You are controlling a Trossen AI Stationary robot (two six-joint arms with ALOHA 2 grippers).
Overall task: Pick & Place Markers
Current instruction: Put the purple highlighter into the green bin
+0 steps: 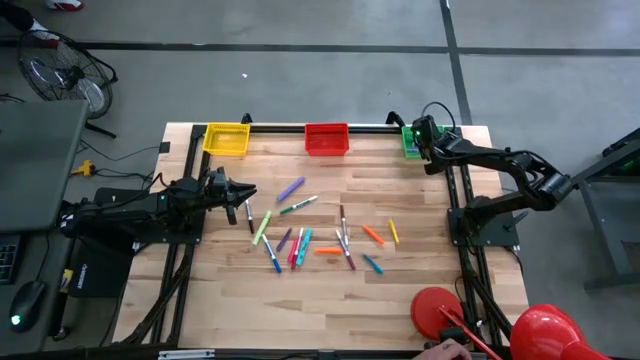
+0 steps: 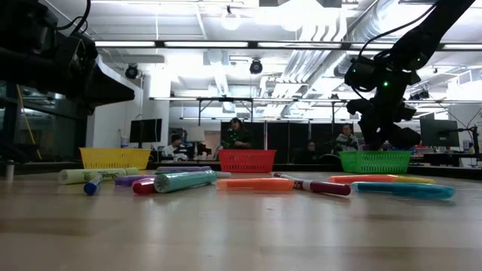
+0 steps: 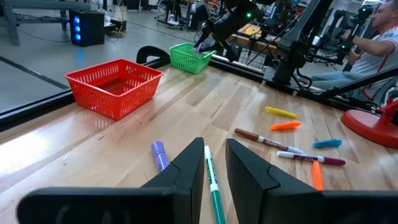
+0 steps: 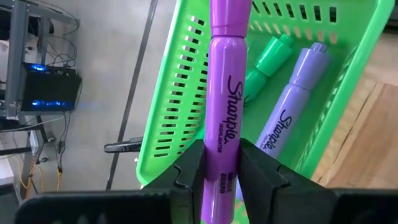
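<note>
Nearest me, the loose markers (image 1: pixel 300 240) lie scattered flat across the middle of the table (image 1: pixel 400 300), where either arm can reach them. I judge they are waiting to be sorted into the baskets along the far edge.

To their left, my left gripper (image 1: pixel 243 192) waits well above the boards. Its fingers stand slightly parted with nothing between them, and a green marker (image 3: pixel 214 186) lies on the wood below the gap.

At the far right corner, my right gripper (image 4: pixel 222 163) hangs over the green basket (image 4: pixel 180 81), clamped on a purple marker (image 4: pixel 225 93) whose far end points down into it. I think this is the drop position. A green one and a lilac one already lie inside. Whether the grip is loosening I cannot tell from here; the fingers look tight against the barrel.
</note>
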